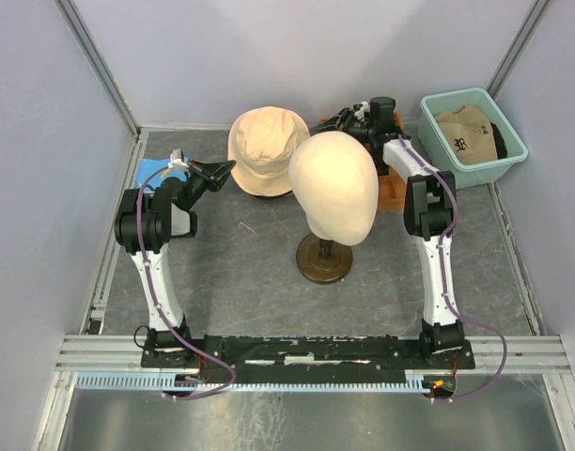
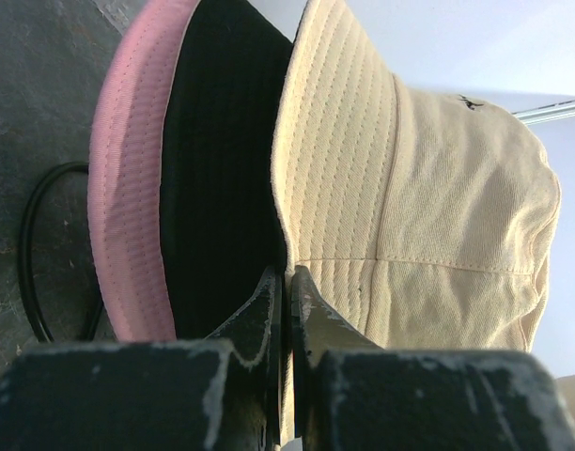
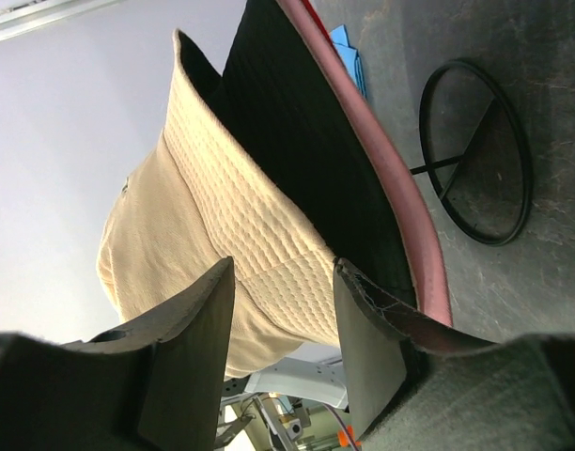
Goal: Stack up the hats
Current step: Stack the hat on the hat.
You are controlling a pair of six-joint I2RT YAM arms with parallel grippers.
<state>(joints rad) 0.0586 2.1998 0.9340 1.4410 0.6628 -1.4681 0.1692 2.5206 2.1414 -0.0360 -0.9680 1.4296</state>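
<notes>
The plain beige hat (image 1: 267, 150) sits at the back centre on top of the pink bucket hat (image 2: 128, 188). Black fabric (image 2: 222, 169) shows between them; I cannot tell whether it is a lining or a separate hat. My left gripper (image 1: 229, 167) is shut on the beige hat's left brim (image 2: 334, 169), the fingertips (image 2: 269, 282) pinched together. My right gripper (image 1: 333, 119) is open at the hat's right side, with the beige brim (image 3: 259, 235) between its spread fingers (image 3: 198, 319) and the pink brim (image 3: 400, 207) beside it. The tan cap with black emblem (image 1: 464, 137) lies in the teal tub (image 1: 513, 155).
The cream mannequin head (image 1: 334, 188) on its brown stand (image 1: 325, 258) is in the middle, just in front of the right gripper. A black wire ring (image 3: 475, 155) lies on the table by the hats. A blue object (image 1: 161, 174) lies at the left wall.
</notes>
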